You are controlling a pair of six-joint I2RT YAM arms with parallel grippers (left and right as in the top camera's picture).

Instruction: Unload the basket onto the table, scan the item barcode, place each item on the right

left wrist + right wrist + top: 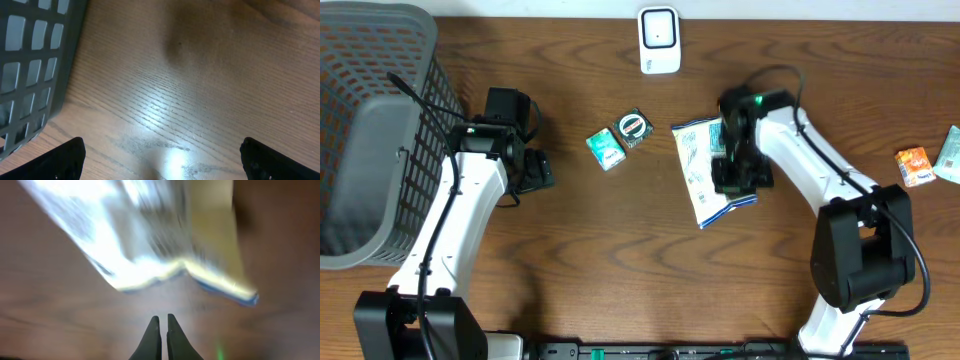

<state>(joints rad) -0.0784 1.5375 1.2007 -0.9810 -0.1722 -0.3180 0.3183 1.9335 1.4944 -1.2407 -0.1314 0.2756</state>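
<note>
Looking down from overhead, we log the white-and-blue flat foil pouch (698, 165) lying right of the table's centre, its long side running from the far edge toward the near one. The right gripper (736, 180) sits over the pouch's right-hand side, toward its near end. We judge it is placed there to get a hold and carry the pouch to the small white box scanner (658, 40) at the middle of the far edge.

The left gripper (536, 170) hangs over the bare wooden table (620, 260) beside the grey plastic mesh basket (370, 140) at the far left corner, clear of the work. A small pale-green packet (606, 150) and a dark green square packet (633, 128) lie between pouch and left arm, off the line to the scanner. An orange packet (914, 165) and a pale printed packet (950, 150) lie at the right edge, close together.

Left wrist: the black fingers (65, 160) are spread wide at the frame's lower corners, with only wood grain between them and the basket wall to the left.

Right wrist: the view is blurred. The two dark fingertips (152, 335) are pressed together with nothing between them. The pouch's edge lies just ahead of the tips, apart from them. We see no grip, and we judge the jaws must open before any pick-up.
</note>
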